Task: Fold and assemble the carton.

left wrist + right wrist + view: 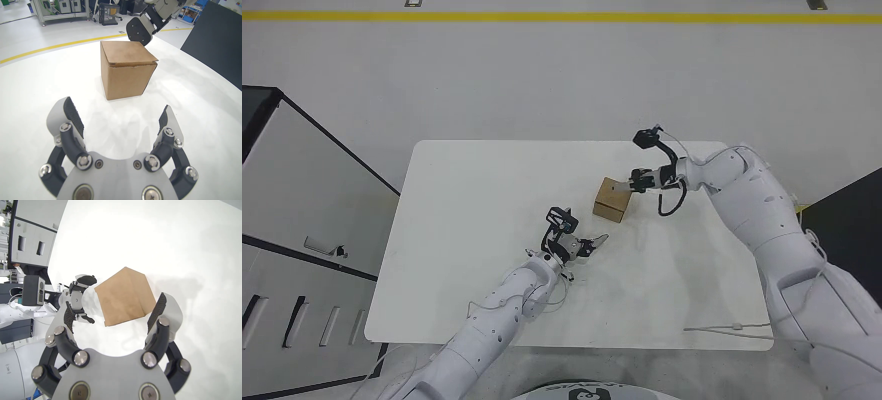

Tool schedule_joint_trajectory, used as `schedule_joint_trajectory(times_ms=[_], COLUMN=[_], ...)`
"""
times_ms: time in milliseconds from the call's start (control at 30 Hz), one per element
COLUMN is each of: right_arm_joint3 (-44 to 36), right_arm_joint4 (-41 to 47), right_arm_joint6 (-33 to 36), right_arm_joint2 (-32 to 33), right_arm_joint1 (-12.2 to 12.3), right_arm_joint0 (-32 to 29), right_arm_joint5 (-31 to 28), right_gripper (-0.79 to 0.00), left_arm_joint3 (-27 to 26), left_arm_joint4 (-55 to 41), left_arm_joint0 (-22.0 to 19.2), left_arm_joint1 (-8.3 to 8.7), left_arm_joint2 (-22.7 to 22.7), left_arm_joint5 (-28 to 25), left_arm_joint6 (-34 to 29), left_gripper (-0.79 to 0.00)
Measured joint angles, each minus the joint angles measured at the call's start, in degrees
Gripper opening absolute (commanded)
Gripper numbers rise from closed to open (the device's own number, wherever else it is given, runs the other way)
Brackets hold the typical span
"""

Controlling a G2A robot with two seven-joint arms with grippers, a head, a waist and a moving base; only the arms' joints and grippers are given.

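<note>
— Where is the carton (612,199)?

— Right of centre in the top view, standing at an angle on the white desk (462,250). It is a small brown cube, closed on every face that shows. In the left wrist view its top flap (130,53) lies down, with a thin dark gap along the near edge.

— And the two hands?

— The left hand (117,106) sits low at the bottom of its own view, jaws spread wide and empty, near the carton but not touching it. The right hand (115,306) hangs at the carton's upper right in the top view, also spread and holding nothing. One of its pads (157,308) is just beside a carton corner; whether they touch cannot be told.

— How will the carton handle?

— Likely light and hollow. The board looks stiff along its creases and softer mid-panel, so a hard squeeze there could dent it. The matt surface should give the ribbed pads good purchase. Being so light, it may skid across the smooth desk if pushed from one side only.

— Where should it be held?

— Probably across two opposite side walls, close to the vertical edges. One hand could steady it there while the other presses the flap's near edge home.
</note>
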Motion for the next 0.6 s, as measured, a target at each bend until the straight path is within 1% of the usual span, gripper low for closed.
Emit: schedule_joint_trajectory(times_ms=[333, 600], right_arm_joint3=[3.41, 5.66], right_arm_joint4=[1.61, 3.36], right_arm_joint6=[-1.58, 1.47], right_arm_joint2=[-1.21, -2.74], right_arm_joint1=[-1.01, -1.96], right_arm_joint0=[0.69, 1.57], right_arm_joint5=[-3.13, -4.12], right_gripper=[0.000, 0.000], left_arm_joint3=[0.00, 0.00], left_arm_joint4=[0.00, 0.00], left_arm_joint0=[0.00, 0.00], left_arm_joint1=[0.00, 0.00], left_arm_joint2=[0.00, 0.00], left_arm_joint5=[0.00, 0.00], left_arm_joint6=[0.00, 0.00], left_gripper=[0.000, 0.000])
